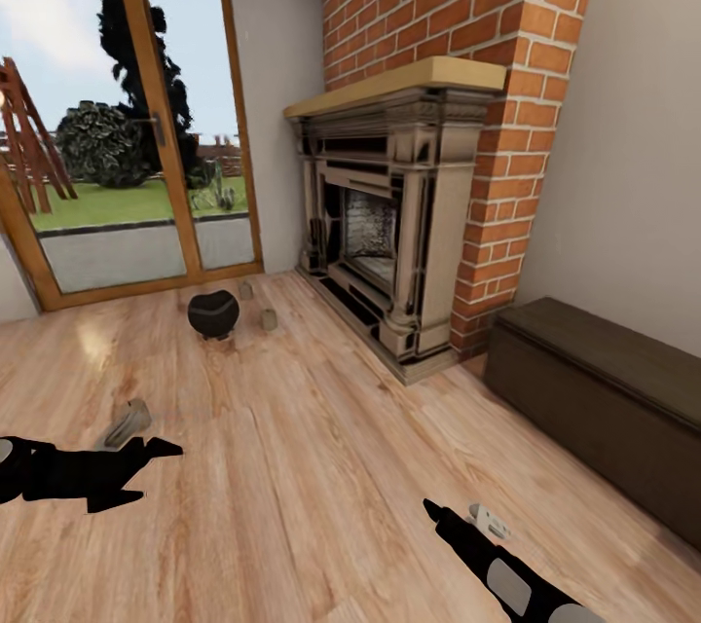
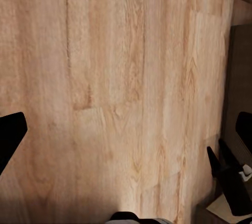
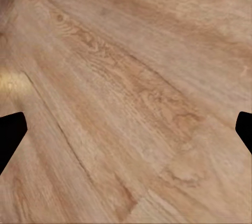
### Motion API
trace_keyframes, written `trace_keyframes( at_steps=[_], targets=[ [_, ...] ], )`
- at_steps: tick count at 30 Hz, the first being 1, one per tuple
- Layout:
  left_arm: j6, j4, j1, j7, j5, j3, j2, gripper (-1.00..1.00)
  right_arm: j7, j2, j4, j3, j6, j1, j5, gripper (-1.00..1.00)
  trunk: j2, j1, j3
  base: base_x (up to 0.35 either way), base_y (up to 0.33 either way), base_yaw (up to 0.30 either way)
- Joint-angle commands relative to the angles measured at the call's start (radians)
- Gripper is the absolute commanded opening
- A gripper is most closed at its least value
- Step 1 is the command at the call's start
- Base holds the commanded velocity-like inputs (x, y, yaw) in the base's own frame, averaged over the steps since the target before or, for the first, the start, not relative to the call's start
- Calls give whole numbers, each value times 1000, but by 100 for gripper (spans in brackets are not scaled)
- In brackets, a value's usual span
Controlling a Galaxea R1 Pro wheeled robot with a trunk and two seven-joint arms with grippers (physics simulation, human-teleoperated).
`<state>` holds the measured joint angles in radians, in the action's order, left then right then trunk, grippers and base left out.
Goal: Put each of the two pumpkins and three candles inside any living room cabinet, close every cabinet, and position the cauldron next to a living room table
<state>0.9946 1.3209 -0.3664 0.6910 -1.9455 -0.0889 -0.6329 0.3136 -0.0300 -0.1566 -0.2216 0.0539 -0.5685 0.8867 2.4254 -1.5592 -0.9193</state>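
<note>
Wood plank floor [image 1: 321, 467] is taking up most of the head view, with a red brick chimney wall [image 1: 458, 10] rising at the back right and a wood-framed glass door [image 1: 146, 117] showing lawn and trees at the back left. Stone fireplace [image 1: 389, 224] with a pale wooden mantel is sitting against the brick. Long low dark-brown cabinet [image 1: 604, 399] is standing along the right wall just beside the brick pier, fronts looking flush and closed. Black cauldron [image 1: 213, 313] is sitting on the floor near the door, well apart from the cabinet. Two candles are standing just beside it: one [image 1: 268, 319] on its right, one [image 1: 245, 291] behind it. Left claw [image 1: 146, 472] is hanging low over the floor at lower left, fingers spread wide in the left wrist view, holding nothing. Right claw [image 1: 433, 509] is hanging over the floor at lower right; right wrist view is showing its fingertips far apart at the frame edges, bare planks between, nothing gripped.
</note>
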Motion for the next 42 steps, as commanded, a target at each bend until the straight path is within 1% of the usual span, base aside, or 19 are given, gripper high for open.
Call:
trace_keyframes(
  at_steps=[1,17,24,28,31,34,42],
  targets=[
    [-1,0,-1,9,-10,-2,0,100,4,-1,1,-8,4,-1,9,100,0,0,-1,210,153,288],
    [-1,0,-2,9,-10,-2,1,100,4,-1,2,-8,6,-1,9,100,0,0,-1,143,142,288],
    [-1,0,-1,10,-10,-2,1,100,3,-1,4,-8,24,-1,7,100,0,0,-1,96,10,288],
    [-2,0,-2,10,-10,-2,1,100,2,0,4,-8,27,-1,-22,100,0,0,-1,218,-10,288],
    [-2,0,-1,11,-10,-3,2,100,1,7,4,-7,29,-1,-35,100,0,0,-1,268,-74,288],
    [-1,0,-1,10,-10,-3,1,100,1,12,5,-7,29,-1,-39,100,0,0,-1,282,-101,288],
    [-1,0,-2,9,-10,-3,1,100,1,13,5,-7,29,-1,-38,100,0,0,-1,285,-30,288]
  ],
)
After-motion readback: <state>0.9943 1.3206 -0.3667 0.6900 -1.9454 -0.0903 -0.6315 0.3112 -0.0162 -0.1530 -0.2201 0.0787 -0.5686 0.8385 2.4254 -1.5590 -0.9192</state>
